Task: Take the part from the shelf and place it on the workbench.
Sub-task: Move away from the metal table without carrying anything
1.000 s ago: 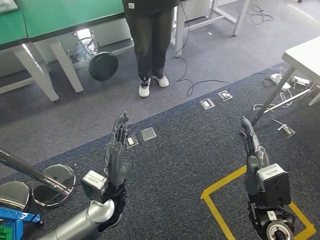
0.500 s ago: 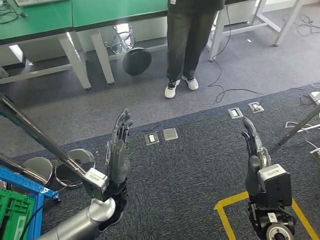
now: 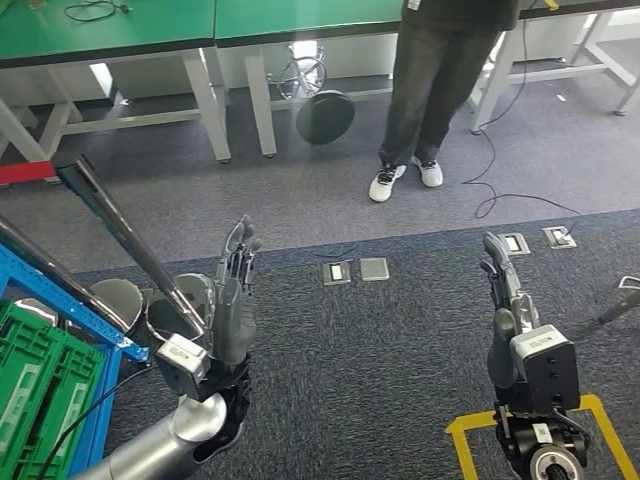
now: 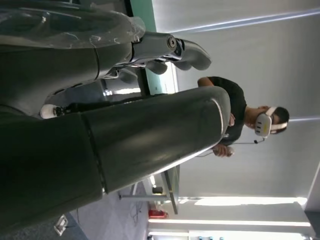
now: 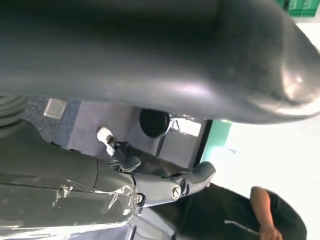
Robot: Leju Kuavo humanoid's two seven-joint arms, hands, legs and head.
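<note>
Progress: early, by my reading. Both hands are raised over the carpet with nothing in them. The left hand is held upright, fingers extended and slightly apart, palm bare. The right hand likewise has its fingers stretched forward and holds nothing. The part cannot be made out in any view. The nearest candidate for the shelf is a blue frame at the robot's lower left, carrying green crates; whether the part lies there I cannot tell. Green-topped tables along the far side may serve as the workbench; this is a guess. Left to do: approach, grasp, carry, place.

Room for moving: open grey carpet lies ahead between the hands. Edges to watch:
- slanted dark poles and round metal bases just beside the left hand;
- floor sockets ahead, flush with the carpet;
- yellow floor tape under the right arm;
- a person standing near the tables, with loose cable trailing on the floor close by.
</note>
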